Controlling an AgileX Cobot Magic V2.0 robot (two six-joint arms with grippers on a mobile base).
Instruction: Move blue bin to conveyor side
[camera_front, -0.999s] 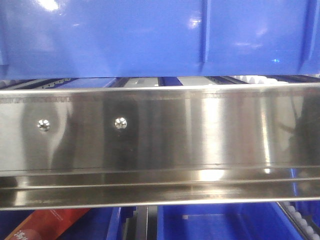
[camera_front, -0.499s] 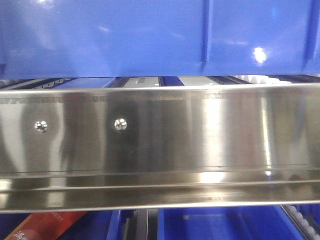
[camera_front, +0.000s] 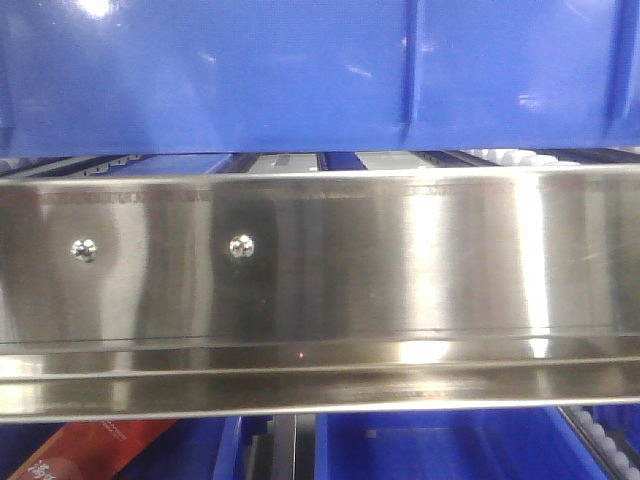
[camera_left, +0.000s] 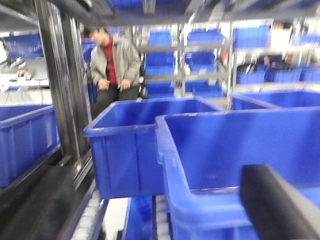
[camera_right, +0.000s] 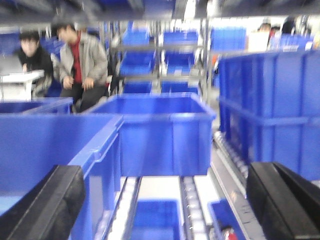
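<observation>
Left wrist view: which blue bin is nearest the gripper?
The foreground blue bin filling the lower right; the black gripper finger overlaps its near rim. The centre bin sits behind it, the left bin past the rack post.

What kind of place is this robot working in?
Probably a warehouse or order-picking area: a large blue bin sits on a stainless-steel roller rack, and shelves stacked with more blue bins fill the background.

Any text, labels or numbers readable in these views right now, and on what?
Red packet, front view, bottom left: pale characters, cropped and too blurred to read.
White sign, right wrist view, far back: too blurred to read.
Blue bin and steel rail: no markings visible.
</observation>
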